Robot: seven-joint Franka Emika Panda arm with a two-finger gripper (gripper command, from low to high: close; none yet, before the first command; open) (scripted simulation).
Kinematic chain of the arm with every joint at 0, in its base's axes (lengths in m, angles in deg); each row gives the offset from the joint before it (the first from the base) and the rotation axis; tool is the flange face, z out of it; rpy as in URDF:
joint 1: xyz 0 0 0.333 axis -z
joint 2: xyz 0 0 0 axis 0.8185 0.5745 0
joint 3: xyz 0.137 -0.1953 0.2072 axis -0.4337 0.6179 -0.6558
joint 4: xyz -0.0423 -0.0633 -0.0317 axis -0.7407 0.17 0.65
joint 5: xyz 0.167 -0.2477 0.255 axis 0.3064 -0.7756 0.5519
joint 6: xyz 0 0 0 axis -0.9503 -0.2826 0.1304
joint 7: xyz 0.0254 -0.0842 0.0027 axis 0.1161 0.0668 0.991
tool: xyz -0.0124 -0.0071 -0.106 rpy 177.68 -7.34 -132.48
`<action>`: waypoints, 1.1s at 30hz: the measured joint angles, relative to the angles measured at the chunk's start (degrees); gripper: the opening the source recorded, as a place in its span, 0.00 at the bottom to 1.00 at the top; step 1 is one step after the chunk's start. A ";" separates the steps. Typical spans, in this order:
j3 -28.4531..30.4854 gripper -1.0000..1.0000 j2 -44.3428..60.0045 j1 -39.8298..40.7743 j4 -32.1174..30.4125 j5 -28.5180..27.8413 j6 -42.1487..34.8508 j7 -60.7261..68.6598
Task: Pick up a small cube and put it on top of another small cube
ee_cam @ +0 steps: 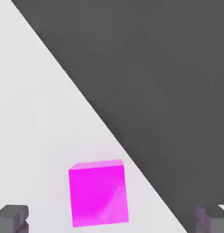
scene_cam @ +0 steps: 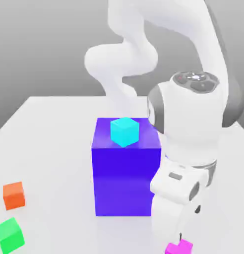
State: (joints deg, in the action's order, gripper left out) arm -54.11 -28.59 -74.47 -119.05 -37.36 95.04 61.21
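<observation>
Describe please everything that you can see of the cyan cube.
The cyan cube is small, plain and bright, with flat faces, smooth and matte in look. It sits upright on top of the big blue block, near its front edge, turned so that a corner faces the viewer. Only the block seems to touch it.

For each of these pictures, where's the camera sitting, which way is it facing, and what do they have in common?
Exterior view: off the arm, above table height, looking down across the table at the blue block and small cubes; the white arm and its hand show.
Hand view: on the robot's hand, facing the table and the magenta cube; the gripper's two open fingers show at the edges.
Shared: the magenta cube, the table and the gripper.
</observation>
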 joint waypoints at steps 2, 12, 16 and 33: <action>-0.47 0.50 4.15 0.25 0.75 0.13 3.01 0.62; -1.02 0.00 7.07 0.69 1.34 0.33 5.12 0.92; 0.74 0.00 0.20 1.17 -0.04 -0.39 -0.50 0.34; 14.97 1.00 2.78 26.59 2.23 11.47 -2.27 8.17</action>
State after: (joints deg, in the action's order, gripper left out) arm -39.14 -25.81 -47.88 -116.82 -25.89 92.77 69.38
